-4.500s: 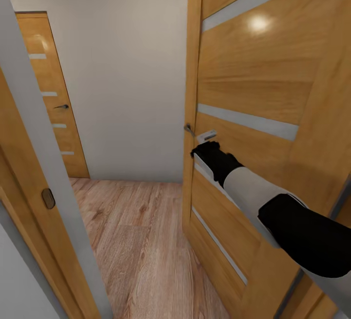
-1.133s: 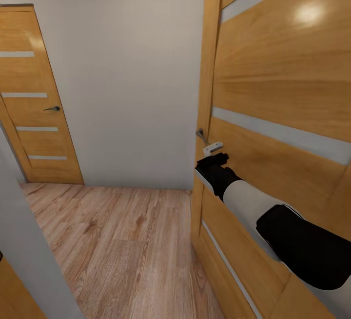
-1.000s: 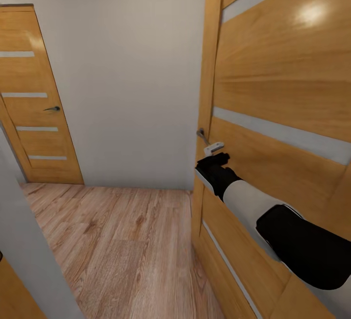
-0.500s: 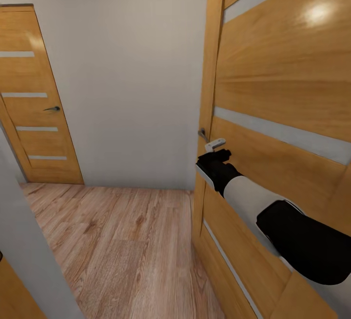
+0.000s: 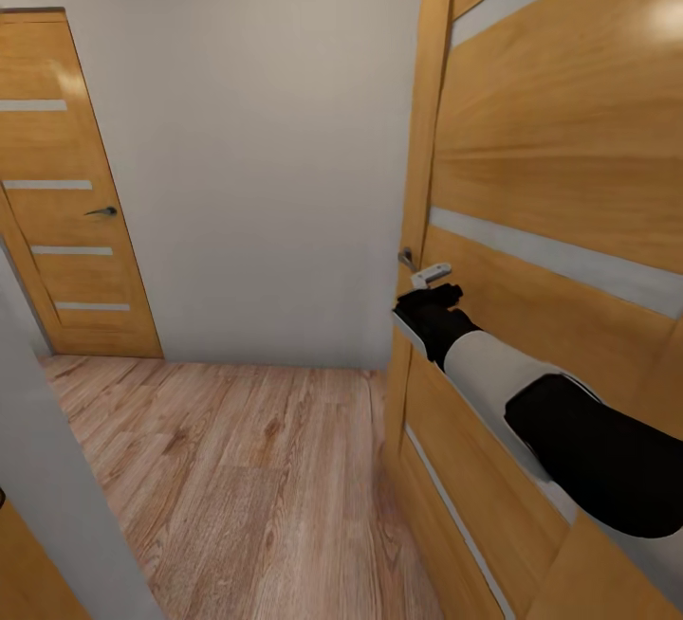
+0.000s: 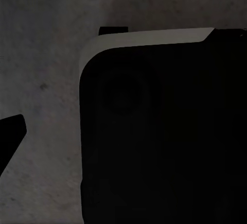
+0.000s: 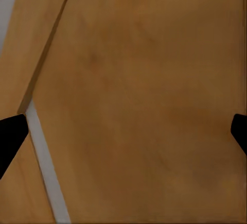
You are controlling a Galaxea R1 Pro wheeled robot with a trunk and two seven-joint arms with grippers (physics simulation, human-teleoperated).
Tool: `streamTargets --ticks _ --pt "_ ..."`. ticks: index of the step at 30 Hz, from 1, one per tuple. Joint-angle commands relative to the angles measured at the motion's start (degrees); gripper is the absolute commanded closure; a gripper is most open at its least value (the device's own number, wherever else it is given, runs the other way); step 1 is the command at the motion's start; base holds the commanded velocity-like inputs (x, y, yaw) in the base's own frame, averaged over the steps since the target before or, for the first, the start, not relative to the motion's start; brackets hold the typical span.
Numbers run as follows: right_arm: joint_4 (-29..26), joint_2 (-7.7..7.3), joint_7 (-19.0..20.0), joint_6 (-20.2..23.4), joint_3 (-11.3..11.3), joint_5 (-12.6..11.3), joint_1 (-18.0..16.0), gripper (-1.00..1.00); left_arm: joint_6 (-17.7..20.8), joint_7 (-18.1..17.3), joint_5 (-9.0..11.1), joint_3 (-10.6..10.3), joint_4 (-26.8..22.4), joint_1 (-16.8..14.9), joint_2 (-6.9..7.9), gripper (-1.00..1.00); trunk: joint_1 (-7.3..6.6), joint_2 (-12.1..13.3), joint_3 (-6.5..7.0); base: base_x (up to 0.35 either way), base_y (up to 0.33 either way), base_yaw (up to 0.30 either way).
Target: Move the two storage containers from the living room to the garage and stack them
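The two storage containers are out of view. I face a hallway with a light wood-plank floor [image 5: 237, 478]. My right arm reaches to an oak door [image 5: 550, 174] with pale stripes, and my right gripper [image 5: 429, 284] sits at the door's face just below its metal handle [image 5: 406, 258]. In the right wrist view the door panel [image 7: 139, 106] is close in front, and the right gripper [image 7: 123, 136] stands open with nothing between its fingertips. In the left wrist view one dark fingertip [image 6: 10, 131] shows beside a black, pale-rimmed part of my own body [image 6: 164, 131].
A second oak door [image 5: 66, 222], shut, stands at the far left of the hallway. A plain pale wall [image 5: 266, 127] closes the far end. A grey door frame edge [image 5: 57, 497] runs along the near left. Open floor lies between frame and door.
The oak door has swung further to the right and my right arm has followed it. Since the oldest frame the view has shifted forward through the doorway.
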Motion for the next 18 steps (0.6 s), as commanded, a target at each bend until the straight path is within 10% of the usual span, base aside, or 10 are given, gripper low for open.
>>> streamTargets --ticks 1,18 --pt "0.6 -0.21 -0.5 0.9 0.4 0.5 -0.3 -1.00 -0.1 0.0 0.1 0.0 0.0 0.0 0.01 -1.00 0.00 0.0 -0.06 0.000 0.000 0.000" --pt "1.6 -5.39 -0.4 0.7 0.3 -2.4 -2.4 -1.00 -0.1 0.0 0.0 0.0 0.0 0.0 0.01 -1.00 0.00 0.0 -0.06 0.000 0.000 0.000"
